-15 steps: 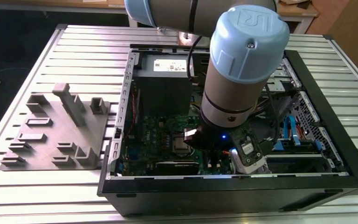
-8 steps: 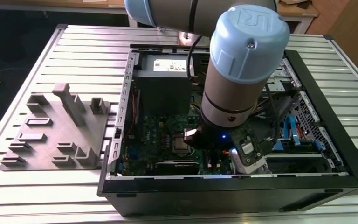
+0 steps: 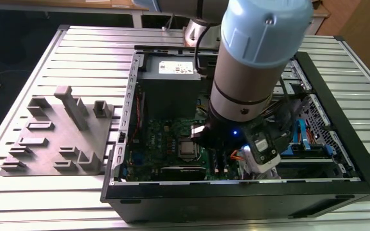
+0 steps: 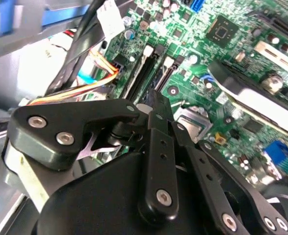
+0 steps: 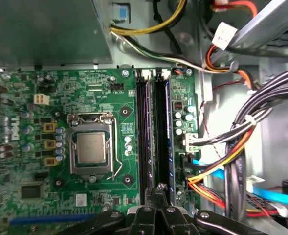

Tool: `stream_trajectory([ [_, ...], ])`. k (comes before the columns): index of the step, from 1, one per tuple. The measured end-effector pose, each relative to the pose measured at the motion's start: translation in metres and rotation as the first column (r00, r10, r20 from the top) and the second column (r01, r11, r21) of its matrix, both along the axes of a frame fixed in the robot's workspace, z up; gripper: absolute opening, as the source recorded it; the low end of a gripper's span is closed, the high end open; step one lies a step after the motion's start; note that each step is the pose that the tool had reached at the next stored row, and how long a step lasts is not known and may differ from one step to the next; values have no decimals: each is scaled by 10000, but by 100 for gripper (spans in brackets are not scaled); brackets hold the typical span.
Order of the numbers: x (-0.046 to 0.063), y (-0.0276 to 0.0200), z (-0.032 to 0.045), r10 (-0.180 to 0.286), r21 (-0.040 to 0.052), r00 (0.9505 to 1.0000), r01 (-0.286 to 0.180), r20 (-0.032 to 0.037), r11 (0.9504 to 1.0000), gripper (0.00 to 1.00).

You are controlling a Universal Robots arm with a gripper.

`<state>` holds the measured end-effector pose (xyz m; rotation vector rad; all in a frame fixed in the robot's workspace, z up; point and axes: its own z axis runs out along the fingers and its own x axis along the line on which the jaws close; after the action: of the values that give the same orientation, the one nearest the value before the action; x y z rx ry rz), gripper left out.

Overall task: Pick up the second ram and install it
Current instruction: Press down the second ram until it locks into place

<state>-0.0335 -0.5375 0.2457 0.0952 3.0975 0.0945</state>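
My gripper (image 5: pixel 156 192) hung low over the green motherboard (image 5: pixel 21 196), above the two long black slots that ran beside the CPU socket (image 5: pixel 91 147). My fingers (image 4: pixel 156 110) were pinched together with nothing visible between them. The second ram (image 5: pixel 169 137), a dark blue strip, stood on edge in the slot farther from the socket. I judged it placed in its slot, though I could not tell whether it was fully latched.
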Motion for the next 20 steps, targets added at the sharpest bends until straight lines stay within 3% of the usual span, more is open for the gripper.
stream_trajectory([
  [2,0,0,52,0,-4,10000,0,0,10000,7],
  [5,0,1,51,0,-4,10000,0,1,10000,7],
  [8,-1,31,47,-1,-6,10000,1,0,10000,7],
  [20,-11,321,17,0,49,10000,0,0,10000,7],
])
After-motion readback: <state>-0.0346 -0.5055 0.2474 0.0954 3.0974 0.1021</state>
